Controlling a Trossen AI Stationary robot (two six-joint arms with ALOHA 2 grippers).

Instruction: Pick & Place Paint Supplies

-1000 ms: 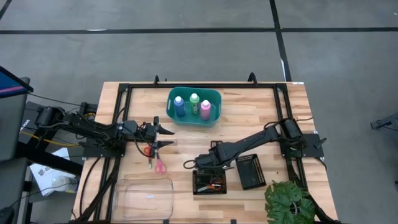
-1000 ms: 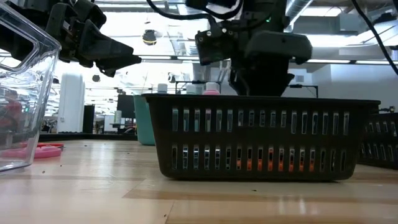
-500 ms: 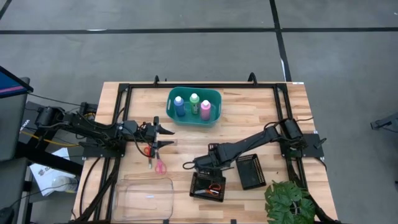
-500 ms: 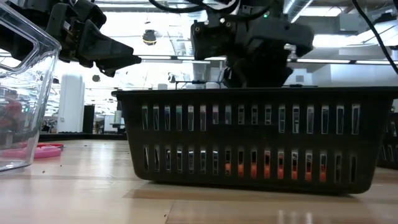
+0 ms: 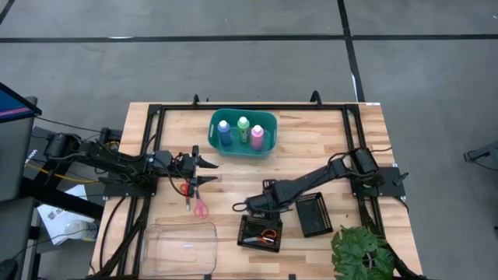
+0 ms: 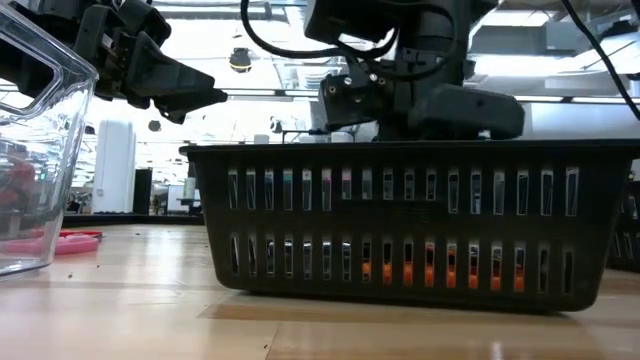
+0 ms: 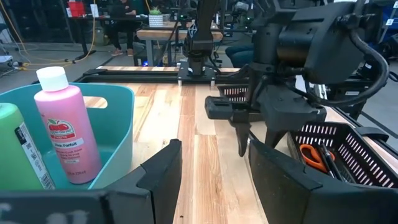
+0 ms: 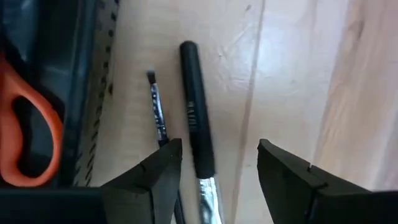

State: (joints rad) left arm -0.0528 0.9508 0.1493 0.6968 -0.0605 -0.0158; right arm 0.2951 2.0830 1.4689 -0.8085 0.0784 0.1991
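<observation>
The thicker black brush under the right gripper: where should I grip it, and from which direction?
Grip the thick black brush on its plain black barrel, coming straight down with the open right gripper straddling it crosswise. It lies flat on the bare table, so each finger has room; the thin brush lies close alongside, next to the black mesh tray, so keep that finger between the two.

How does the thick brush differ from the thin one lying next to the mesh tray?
The thick brush has a much wider black handle than the thin brush. The thick brush shows a silver metal band; so does the thin brush. The thin brush lies nearer the black mesh tray, with the thick brush on its far side. Both are dark, lie flat on the wooden table and run roughly parallel.
</observation>
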